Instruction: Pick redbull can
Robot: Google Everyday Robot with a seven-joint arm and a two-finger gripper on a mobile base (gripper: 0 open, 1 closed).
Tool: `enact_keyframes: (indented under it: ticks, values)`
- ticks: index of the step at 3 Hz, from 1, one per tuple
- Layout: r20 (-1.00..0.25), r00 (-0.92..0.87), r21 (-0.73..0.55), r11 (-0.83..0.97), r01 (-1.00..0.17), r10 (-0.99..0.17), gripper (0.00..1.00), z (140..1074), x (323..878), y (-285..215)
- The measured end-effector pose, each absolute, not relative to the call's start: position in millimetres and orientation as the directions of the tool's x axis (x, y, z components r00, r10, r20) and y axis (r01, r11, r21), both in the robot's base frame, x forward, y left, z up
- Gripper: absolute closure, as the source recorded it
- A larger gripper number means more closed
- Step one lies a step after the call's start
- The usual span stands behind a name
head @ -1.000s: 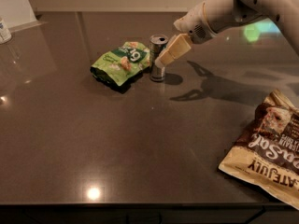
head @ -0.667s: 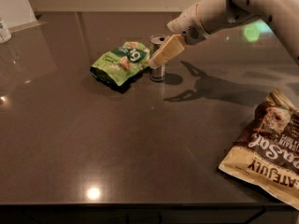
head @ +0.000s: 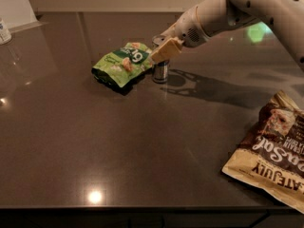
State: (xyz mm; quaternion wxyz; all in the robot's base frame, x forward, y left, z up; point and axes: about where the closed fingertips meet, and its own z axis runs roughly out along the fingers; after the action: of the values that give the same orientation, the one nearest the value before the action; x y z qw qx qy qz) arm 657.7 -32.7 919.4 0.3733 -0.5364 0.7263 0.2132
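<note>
The redbull can [head: 160, 72] stands upright on the dark table [head: 142, 141], just right of a green snack bag [head: 124, 63] and close against it. The can's top rim and lower silver-and-blue body show. My gripper [head: 164, 49] is at the can's upper part and hides its middle. The white arm reaches in from the upper right.
A brown-and-cream snack bag [head: 275, 151] lies at the table's right front edge. A small bottle [head: 4, 31] stands at the far left by a raised ledge. The table's front edge runs along the bottom of the view.
My gripper has moved left and a little down from beside the can to its upper part. The can and the bags have not moved.
</note>
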Motion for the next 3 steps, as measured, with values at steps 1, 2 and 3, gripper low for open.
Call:
enact_keyframes:
  ticks: [1,2,3]
  values:
    - [-0.775,-0.144,-0.097,0.341,-0.935,-0.616,0.65,928.1,656.5,-36.6]
    - [-0.784,-0.123,-0.115,0.337,-0.935,-0.609,0.88,952.7,645.6,-43.0]
    - [-0.786,-0.102,-0.123,0.317,-0.940,-0.610,1.00,981.5,626.7,-54.1]
